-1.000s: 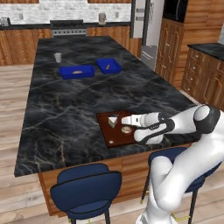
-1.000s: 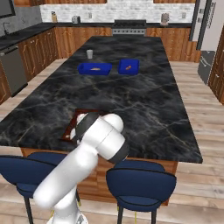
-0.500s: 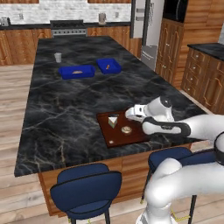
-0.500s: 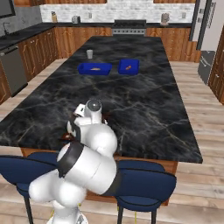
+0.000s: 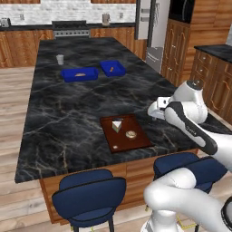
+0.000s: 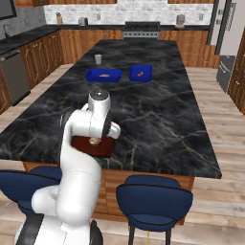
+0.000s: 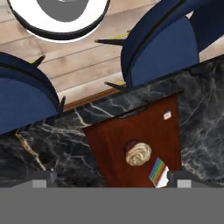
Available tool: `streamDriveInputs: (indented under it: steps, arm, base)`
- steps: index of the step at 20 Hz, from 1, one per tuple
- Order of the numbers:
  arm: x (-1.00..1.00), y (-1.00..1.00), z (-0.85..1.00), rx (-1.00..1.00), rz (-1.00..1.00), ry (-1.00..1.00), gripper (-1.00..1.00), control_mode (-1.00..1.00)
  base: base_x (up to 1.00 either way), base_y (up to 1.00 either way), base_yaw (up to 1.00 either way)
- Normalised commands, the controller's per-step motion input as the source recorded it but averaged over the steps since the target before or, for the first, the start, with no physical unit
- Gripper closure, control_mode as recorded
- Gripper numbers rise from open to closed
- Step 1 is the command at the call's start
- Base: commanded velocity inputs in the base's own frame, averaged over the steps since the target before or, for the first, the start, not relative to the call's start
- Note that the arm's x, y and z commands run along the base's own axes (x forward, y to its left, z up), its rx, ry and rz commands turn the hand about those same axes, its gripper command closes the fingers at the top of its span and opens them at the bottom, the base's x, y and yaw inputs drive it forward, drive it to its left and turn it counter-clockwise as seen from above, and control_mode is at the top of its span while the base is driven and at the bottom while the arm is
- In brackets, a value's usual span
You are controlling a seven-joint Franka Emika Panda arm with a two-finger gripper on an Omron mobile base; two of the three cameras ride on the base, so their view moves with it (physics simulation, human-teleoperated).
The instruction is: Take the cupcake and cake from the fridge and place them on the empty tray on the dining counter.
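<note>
The dark reddish-brown tray point(image 5: 136, 141) lies near the front edge of the dining counter point(image 5: 68, 113). On it sit the cake point(image 5: 117, 125) wedge and the cupcake point(image 5: 131, 134), apart from each other. My gripper point(image 5: 153, 110) hangs above the counter, just right of the tray, open and holding nothing. In the hand view its tips point(image 7: 111, 181) stand wide apart above the tray point(image 7: 131, 131), with the cupcake point(image 7: 138, 153) and the cake point(image 7: 159, 173) below them. The grey fridge point(image 5: 156, 41) stands at the far end of the room.
Two blue trays point(image 5: 80, 74) point(image 5: 113, 68) and a glass point(image 5: 60, 59) sit at the counter's far half. Blue stools point(image 5: 90, 195) point(image 5: 186, 165) stand along the near edge. A small pale scrap point(image 7: 166, 115) lies on the brown tray. My own arm point(image 6: 93, 129) hides most of the tray in the right base view.
The gripper has drawn back from over the tray to the right and upward, staying open. The cake and cupcake stay on the tray.
</note>
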Motion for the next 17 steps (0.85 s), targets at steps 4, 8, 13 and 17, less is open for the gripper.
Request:
streamDriveInputs:
  steps: [4, 8, 13, 17]
  arm:
    - [-0.38, -0.2, 0.61, 0.01, 0.0, 0.04, -1.0, -1.0]
    - [-0.58, -0.33, 0.41, 0.03, 0.0, -0.15, -1.0, -1.0]
    - [-0.75, -0.18, 0.65, 0.03, 0.0, -0.24, -1.0, -1.0]
    - [-0.92, -0.16, 0.47, 0.0, 0.01, -0.38, -1.0, -1.0]
  base:
    - [0.0, 0.0, 0.0]
    - [0.0, 0.0, 0.0]
    - [0.0, 0.0, 0.0]
    - [0.0, 0.0, 0.0]
